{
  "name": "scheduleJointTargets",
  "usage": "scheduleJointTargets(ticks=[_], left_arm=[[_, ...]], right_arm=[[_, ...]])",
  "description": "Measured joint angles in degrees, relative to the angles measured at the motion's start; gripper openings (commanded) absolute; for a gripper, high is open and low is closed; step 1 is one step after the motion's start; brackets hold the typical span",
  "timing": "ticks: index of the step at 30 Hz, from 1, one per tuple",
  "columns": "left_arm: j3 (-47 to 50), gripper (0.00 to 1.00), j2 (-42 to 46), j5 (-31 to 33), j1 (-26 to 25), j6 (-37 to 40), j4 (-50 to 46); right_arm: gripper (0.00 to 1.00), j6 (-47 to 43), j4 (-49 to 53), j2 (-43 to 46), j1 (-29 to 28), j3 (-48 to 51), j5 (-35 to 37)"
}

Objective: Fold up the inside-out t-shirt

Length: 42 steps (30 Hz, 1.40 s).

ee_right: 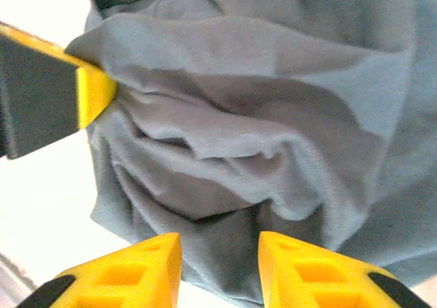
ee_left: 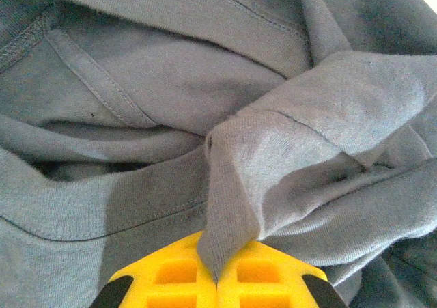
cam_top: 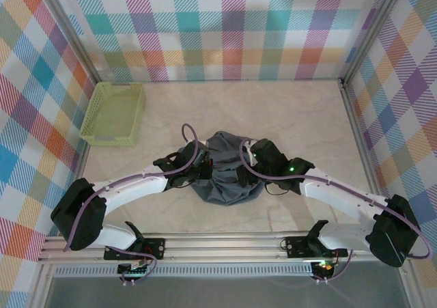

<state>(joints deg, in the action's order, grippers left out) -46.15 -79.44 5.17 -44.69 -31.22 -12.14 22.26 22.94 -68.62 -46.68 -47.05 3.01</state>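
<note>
1. Top external view: the t-shirt (cam_top: 225,179) lies bunched in a dark grey heap at the middle of the table (cam_top: 300,117), nearer the arms' edge than the far wall, not spread flat.
2. Left wrist view: the cloth (ee_left: 171,82) is rumpled in thick folds, with a ribbed collar band (ee_left: 27,21) at the far left and stitched seams running across it.
3. The left gripper (ee_left: 217,277) is closed, its yellow fingertips pressed together on a narrow ridge of the cloth that rises between them.
4. From above, the left gripper (cam_top: 199,173) sits on the left edge of the heap.
5. Right wrist view: the right gripper (ee_right: 220,253) has its yellow fingertips apart with a clear gap. The grey cloth (ee_right: 273,117) lies beyond the gap and nothing is pinched between the tips.
6. At the left of that view, a yellow-tipped finger (ee_right: 92,96) of the other arm touches the cloth's edge.
7. From above, the right gripper (cam_top: 246,163) is at the heap's right side, facing the left one across it.
8. The lime-green basket (cam_top: 113,113) stands at the far left of the table, well apart from the shirt.
</note>
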Motion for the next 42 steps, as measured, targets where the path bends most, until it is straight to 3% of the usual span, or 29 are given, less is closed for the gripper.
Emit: scheduleJointTargets(ticks=[8,15,22,25,28,35,42], left_arm=[[0.0,0.0,0.0,0.02,0.0,0.0,-0.39],[0.0,0.0,0.0,0.04,0.0,0.0,-0.46],[0.0,0.0,0.0,0.02,0.0,-0.02,-1.05],[0.0,0.0,0.0,0.02,0.0,-0.02,-1.09],[0.0,0.0,0.0,0.02,0.02,-0.02,-1.11],[0.0,0.0,0.0,0.13,0.02,-0.02,-1.22],[0.0,0.0,0.11,2.27,0.0,-0.02,-1.51]], right_arm=[[0.37,1.22,-3.43,-10.73,0.44,-1.01,-0.63],[0.52,1.7,-4.83,-14.25,3.17,-2.05,-0.22],[0.54,1.42,-7.41,-17.66,4.35,-2.8,-1.86],[0.44,1.25,-8.35,-18.25,4.33,-2.8,-4.2],[0.25,1.16,-9.03,-18.23,4.04,-2.91,-4.76],[0.02,0.79,-7.23,-17.73,3.3,-3.39,0.79],[0.0,-0.11,-5.18,-9.97,3.08,-3.32,3.08]])
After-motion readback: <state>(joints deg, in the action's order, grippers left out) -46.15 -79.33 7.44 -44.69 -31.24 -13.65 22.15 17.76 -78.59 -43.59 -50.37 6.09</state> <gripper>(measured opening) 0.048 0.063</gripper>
